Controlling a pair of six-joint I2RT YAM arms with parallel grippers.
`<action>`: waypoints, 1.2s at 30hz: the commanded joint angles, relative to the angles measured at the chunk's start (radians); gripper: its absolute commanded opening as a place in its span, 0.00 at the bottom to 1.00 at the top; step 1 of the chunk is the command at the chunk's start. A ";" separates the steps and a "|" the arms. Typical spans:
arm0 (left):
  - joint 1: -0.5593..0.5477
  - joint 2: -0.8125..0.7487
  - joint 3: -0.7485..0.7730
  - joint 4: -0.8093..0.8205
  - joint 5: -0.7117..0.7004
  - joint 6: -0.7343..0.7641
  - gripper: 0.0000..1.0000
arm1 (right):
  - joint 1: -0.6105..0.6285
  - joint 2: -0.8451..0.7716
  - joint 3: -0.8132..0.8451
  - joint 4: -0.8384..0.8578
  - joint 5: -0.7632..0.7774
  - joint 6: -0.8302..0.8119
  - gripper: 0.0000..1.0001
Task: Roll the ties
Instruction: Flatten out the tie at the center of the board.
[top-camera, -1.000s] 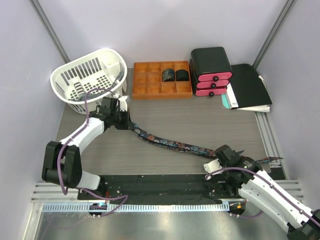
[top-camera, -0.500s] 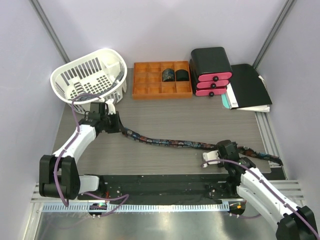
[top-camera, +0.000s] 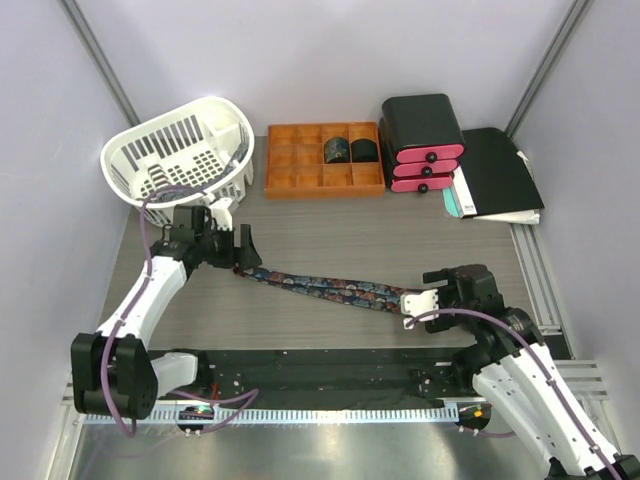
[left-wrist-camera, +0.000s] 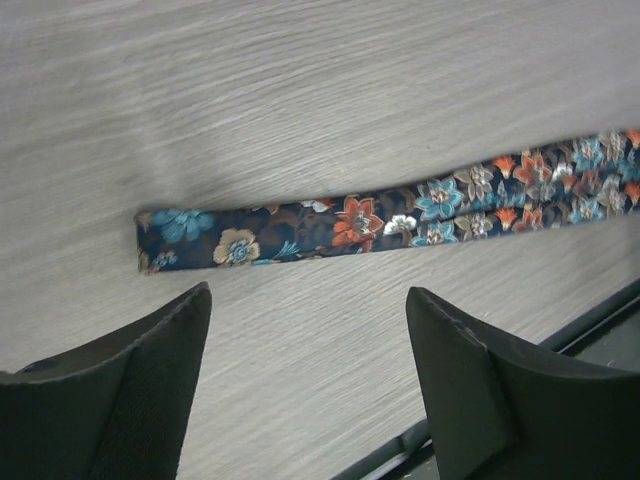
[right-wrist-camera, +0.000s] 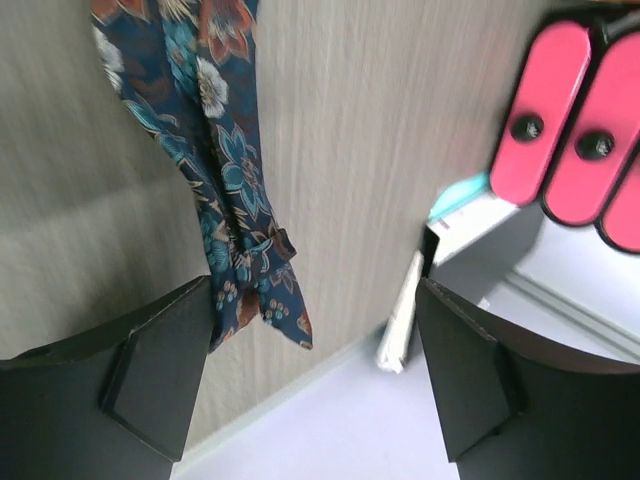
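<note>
One tie (top-camera: 330, 288), dark navy with red, blue and orange flowers, lies folded in half on the grey table. Its folded end (left-wrist-camera: 165, 245) rests flat just beyond my left gripper (left-wrist-camera: 310, 293), which is open and empty above the table. My left gripper (top-camera: 240, 248) hovers over that end in the top view. The pointed wide end (right-wrist-camera: 250, 290) lies by the left finger of my right gripper (right-wrist-camera: 315, 370), also open and holding nothing. In the top view my right gripper (top-camera: 425, 287) and arm cover that end. Two rolled ties (top-camera: 349, 150) sit in the orange tray (top-camera: 290, 188).
A white basket (top-camera: 180, 160) stands at the back left, close behind my left gripper. A black unit with pink drawers (top-camera: 422, 140) and a black folder (top-camera: 497, 172) fill the back right. A black mat (top-camera: 320, 365) runs along the near edge.
Both grippers have opened and let go of the tie's ends. The tie now lies loose on the table, and both grippers have lifted off it.
</note>
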 joint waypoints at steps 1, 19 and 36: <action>-0.051 0.044 0.112 -0.056 0.098 0.215 0.83 | -0.004 0.051 0.099 -0.127 -0.180 0.104 0.88; -0.111 0.394 0.333 -0.242 0.033 0.844 0.91 | -0.126 0.634 0.081 0.002 -0.069 0.136 0.81; -0.249 0.409 0.287 -0.213 0.065 0.960 0.90 | -0.254 0.880 0.409 -0.042 -0.278 -0.011 0.81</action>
